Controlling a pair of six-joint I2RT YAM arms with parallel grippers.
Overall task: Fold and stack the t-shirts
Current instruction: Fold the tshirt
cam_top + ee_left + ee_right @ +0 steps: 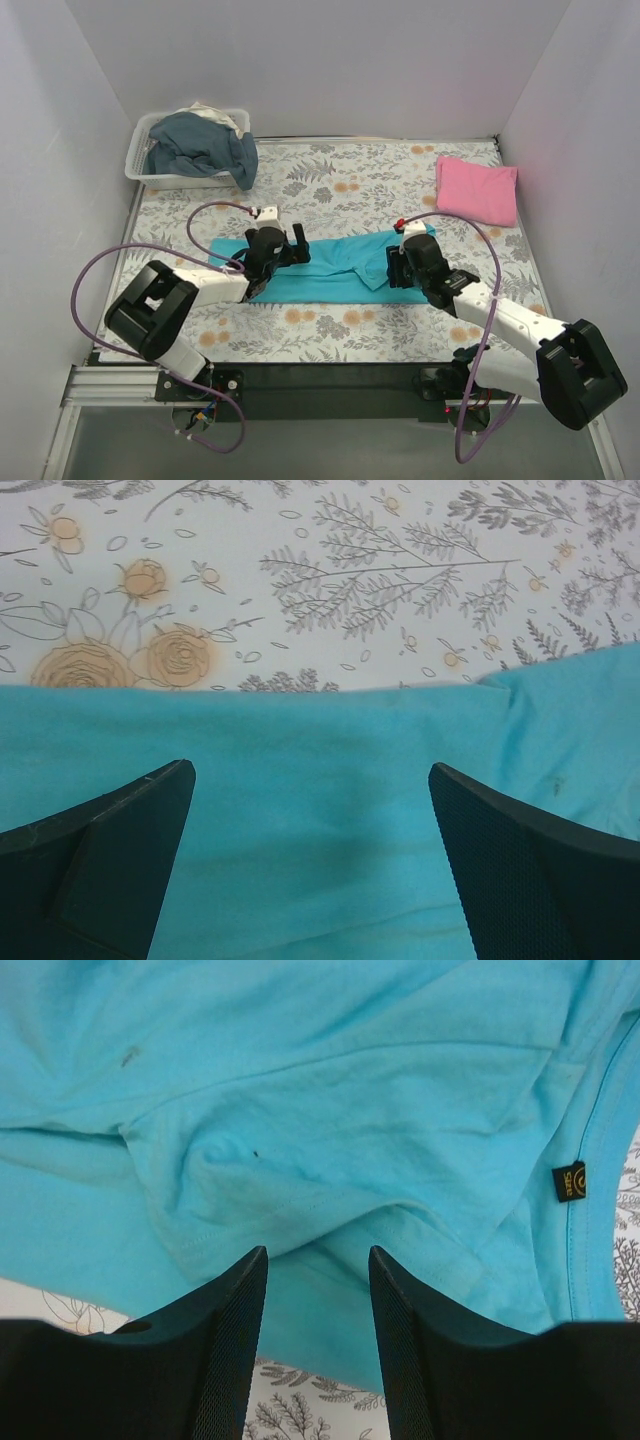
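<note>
bin [180,181]: far-left corner | grey-blue cloth [200,145]: heaped inside, overhanging | floral tablecloth [350,190]: flat

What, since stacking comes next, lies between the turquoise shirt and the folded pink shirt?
Nothing visible lies on the table between the turquoise shirt and the pink shirt; only the right arm's purple cable arcs over that gap.

Far left corner of the surface [350,190]: bin [135,165] holding clothes [200,145]. Far right corner: folded t-shirt [477,189]. Middle, nearer front edge: spread t-shirt [340,272].
</note>
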